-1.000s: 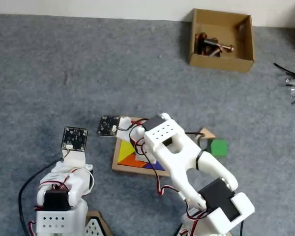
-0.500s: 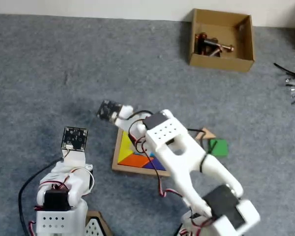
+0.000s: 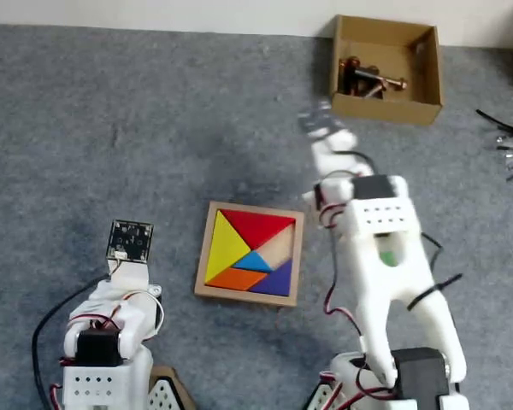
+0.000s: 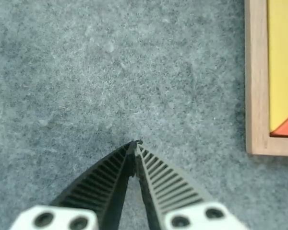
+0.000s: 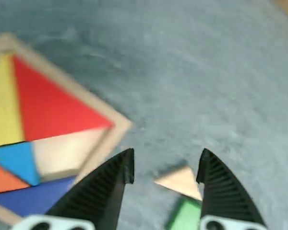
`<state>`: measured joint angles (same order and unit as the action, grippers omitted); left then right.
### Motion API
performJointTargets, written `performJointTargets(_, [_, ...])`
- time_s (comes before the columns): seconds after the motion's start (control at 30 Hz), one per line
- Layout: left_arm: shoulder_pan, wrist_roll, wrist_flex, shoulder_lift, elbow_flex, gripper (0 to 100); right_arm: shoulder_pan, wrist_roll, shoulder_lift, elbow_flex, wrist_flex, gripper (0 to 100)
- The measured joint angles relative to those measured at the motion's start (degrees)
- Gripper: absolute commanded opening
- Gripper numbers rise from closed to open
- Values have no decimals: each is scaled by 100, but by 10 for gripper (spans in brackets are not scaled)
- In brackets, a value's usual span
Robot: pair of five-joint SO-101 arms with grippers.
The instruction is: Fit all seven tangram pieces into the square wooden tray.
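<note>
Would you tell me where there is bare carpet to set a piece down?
The carpet beyond the tray, left of the cardboard box, is bare. Right of the tray is crowded: right end effector, tan triangle, green piece.

left claw (image 4: 136,143) closed, right claw (image 5: 166,153) spread

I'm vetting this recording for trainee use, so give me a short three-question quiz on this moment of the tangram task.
1. True or false: the left gripper has its fingers shut over the carpet, beside the tray.
2. Which pieces lie outside the tray? A) red and yellow B) the tan triangle and the green piece C) orange and purple
3. Fill in: the fingers of the right gripper are ____.

Key: 1 true; 2 B; 3 open.
</note>
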<state>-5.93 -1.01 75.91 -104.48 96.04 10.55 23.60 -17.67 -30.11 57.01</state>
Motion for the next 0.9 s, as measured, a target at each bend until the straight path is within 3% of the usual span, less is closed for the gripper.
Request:
performJointTargets(0.4, [0,0,0,0,0,5,-1424,-545,1389,0,0,205])
performJointTargets(0.9, [0,0,0,0,0,5,-1582,-378,2066,79,422,205])
